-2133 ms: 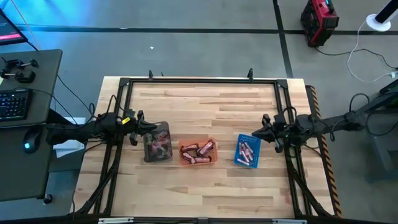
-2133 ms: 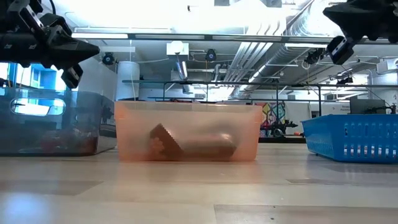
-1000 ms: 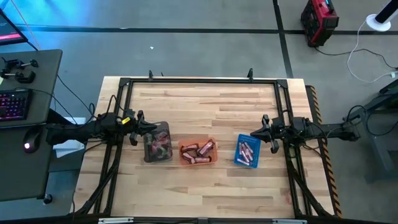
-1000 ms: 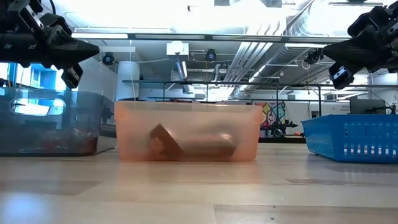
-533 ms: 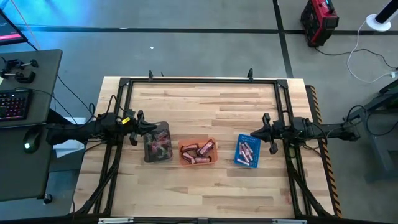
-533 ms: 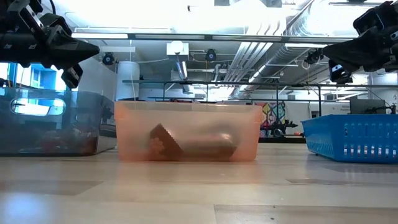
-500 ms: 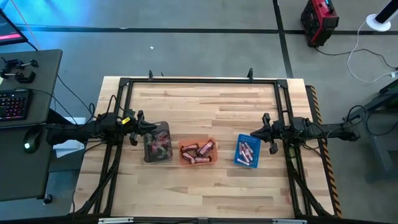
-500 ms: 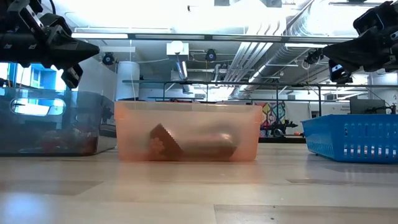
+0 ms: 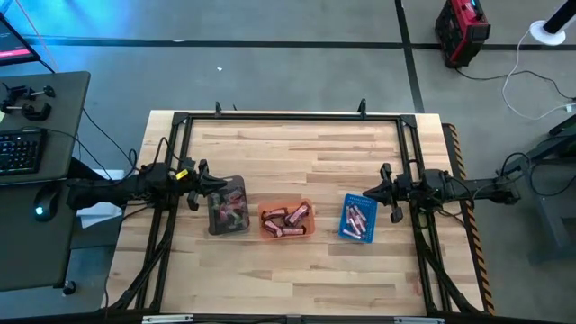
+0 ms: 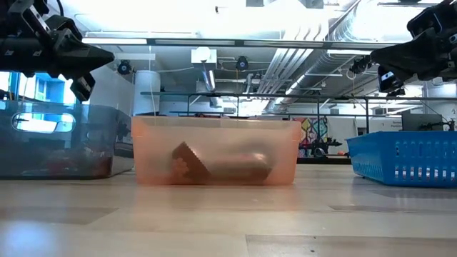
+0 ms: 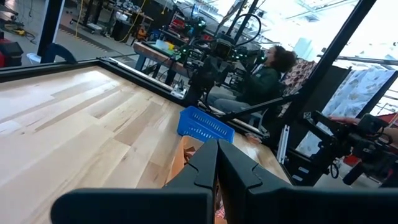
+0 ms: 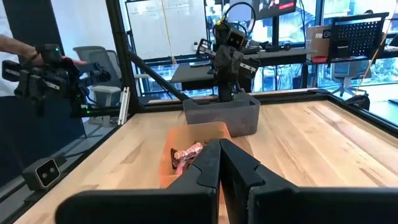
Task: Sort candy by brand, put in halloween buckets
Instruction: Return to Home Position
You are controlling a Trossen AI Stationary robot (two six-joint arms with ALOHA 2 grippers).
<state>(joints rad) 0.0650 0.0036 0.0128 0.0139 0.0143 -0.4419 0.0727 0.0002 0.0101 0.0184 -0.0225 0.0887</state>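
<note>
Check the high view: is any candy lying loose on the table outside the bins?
No, all visible candy lies inside the black bin, orange bin or blue bin, with none on the bare table.

Three buckets stand in a row across the middle of the worktop, each apart from its neighbour: left bucket, middle bucket, right bucket. Candy lies in each. The left gripper hangs over the left bucket's far edge, the right gripper over the right bucket's far right corner.
</note>
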